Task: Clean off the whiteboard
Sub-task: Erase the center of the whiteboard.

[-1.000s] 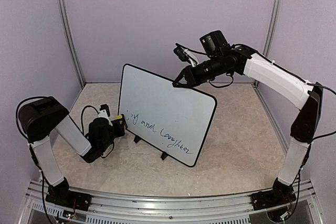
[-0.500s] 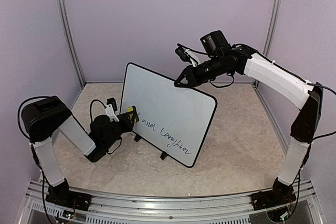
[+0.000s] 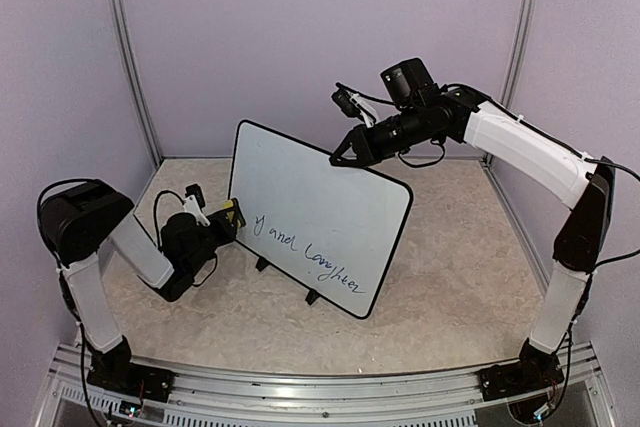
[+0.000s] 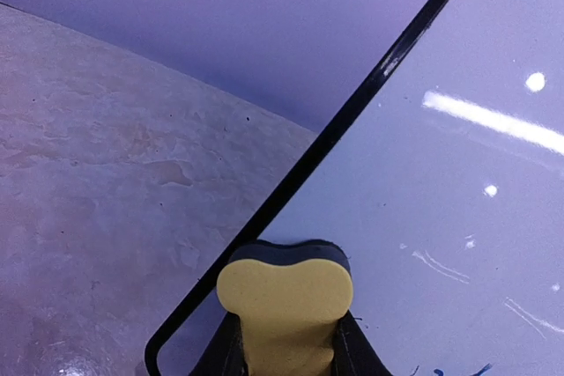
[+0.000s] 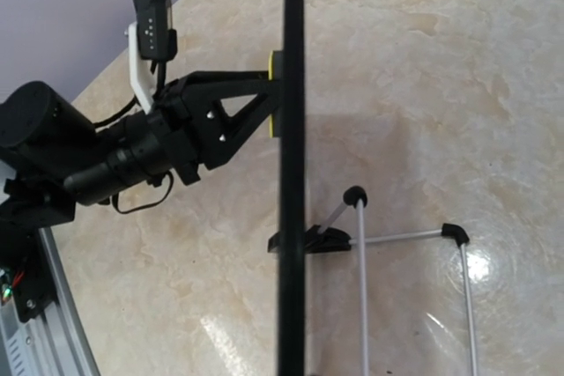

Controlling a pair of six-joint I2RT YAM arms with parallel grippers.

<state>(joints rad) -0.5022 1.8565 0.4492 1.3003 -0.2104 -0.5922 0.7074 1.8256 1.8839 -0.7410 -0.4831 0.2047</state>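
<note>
Pale lilac walls [image 3: 300, 27] with metal corner posts [image 3: 125, 57] close in a beige, marbled tabletop [image 3: 450, 247]. A ribbed metal rail [image 3: 320, 387] runs along its near edge, where both arms are bolted.

The whiteboard [image 3: 310, 197] stands near the middle of the tabletop. It leans back on a thin wire stand [image 5: 361, 244] with small black feet, and its face is turned toward the arms. A line of dark cursive handwriting [image 3: 305, 247] runs across the lower part of the board, from near its left edge down toward the lower right corner. The rest of the face is white.

The left claw [image 3: 225, 219] is clamped narrowly on a yellow eraser [image 4: 284, 297] with a dark felt face. The eraser is pressed to the board just inside the lower left corner, beside the black frame. The first strokes of writing lie just to the right of it.

The right claw [image 3: 338, 157] reaches in from the right. It is closed tight with its tip at the board's top edge. The right wrist view looks straight down along that frame, so the board shows only as a thin dark line with the tabletop on either side of it. I cannot tell whether the claw pinches the frame or only touches it.
</note>
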